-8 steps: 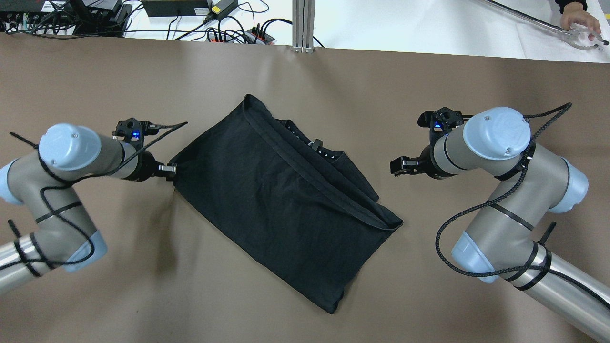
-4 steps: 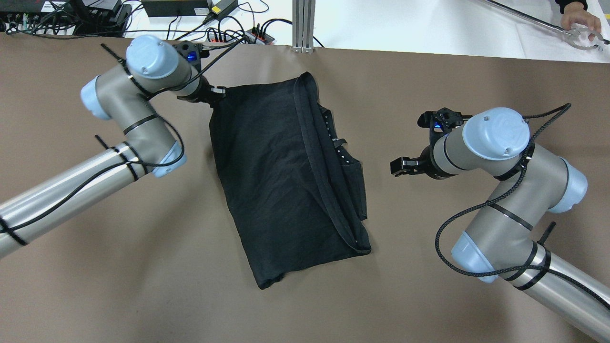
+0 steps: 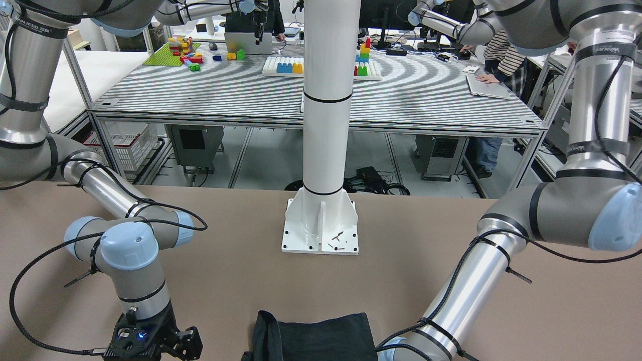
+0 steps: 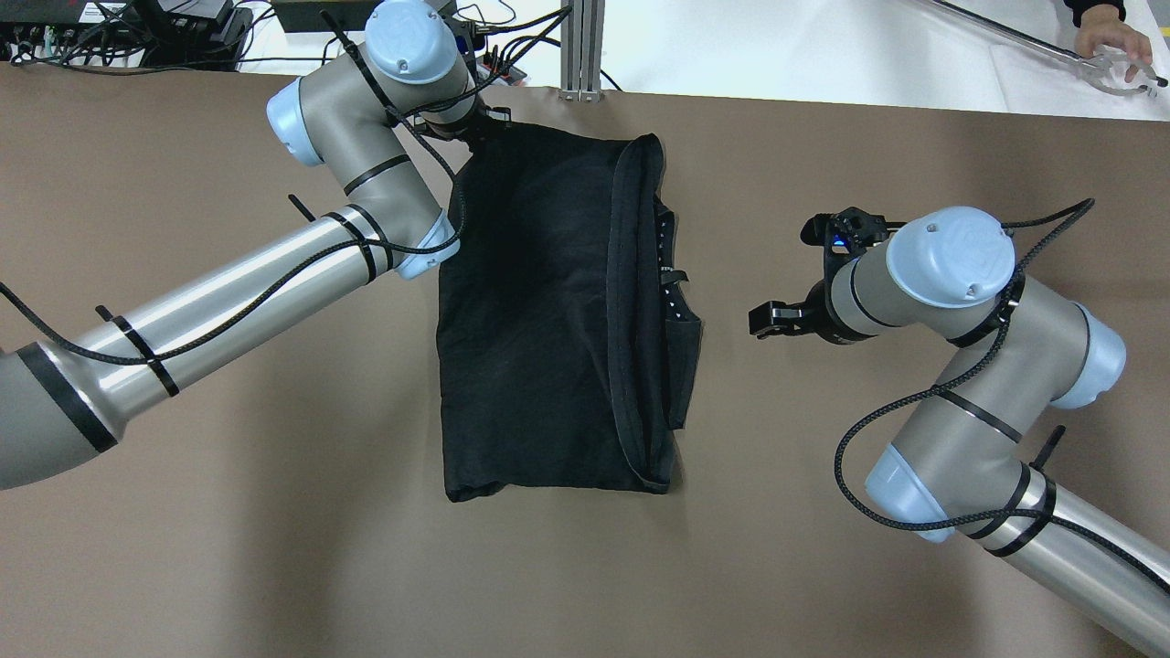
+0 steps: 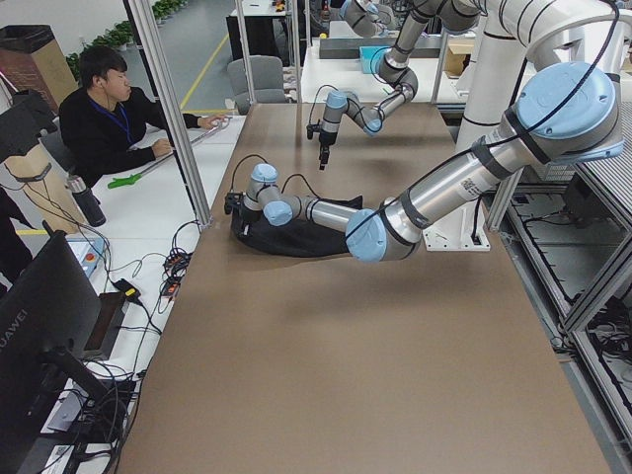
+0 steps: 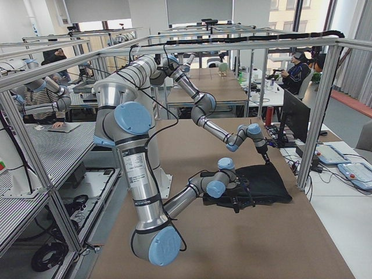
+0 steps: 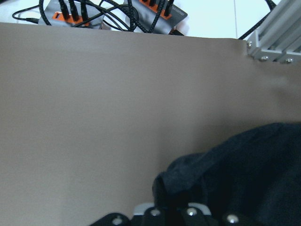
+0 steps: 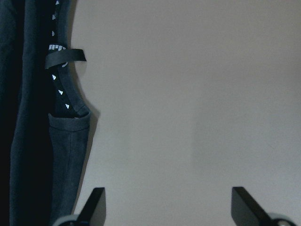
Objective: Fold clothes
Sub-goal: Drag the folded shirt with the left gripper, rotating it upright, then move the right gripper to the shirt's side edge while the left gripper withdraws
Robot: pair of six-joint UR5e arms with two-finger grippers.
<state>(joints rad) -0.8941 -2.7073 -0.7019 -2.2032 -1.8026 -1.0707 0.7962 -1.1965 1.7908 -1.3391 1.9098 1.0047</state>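
Observation:
The clothes [image 4: 539, 311] are one black folded piece lying mid-table, long axis running near to far, with a hemmed fold and a printed inner band along the right side. My left gripper [image 4: 492, 120] is at the far left corner, shut on that corner; the left wrist view shows the bunched clothes [image 7: 235, 174] pinched at its base. My right gripper [image 4: 764, 322] hovers open to the right of the clothes, apart from them. In the right wrist view its fingers [image 8: 96, 205] stand wide over bare table, with the clothes' edge [image 8: 66, 155] on the left.
The white pillar's base plate [image 3: 321, 235] is bolted at the table's near side. Power strips and cables [image 4: 439, 64] and an aluminium post [image 4: 582, 46] line the far edge. A person's hand with a grabber tool [image 4: 1111, 55] is beyond the far right corner.
My left arm swung towards the far edge with the corner in its grip, dragging and turning the clothes from a diagonal lie to a near-to-far one. The right arm has not moved.

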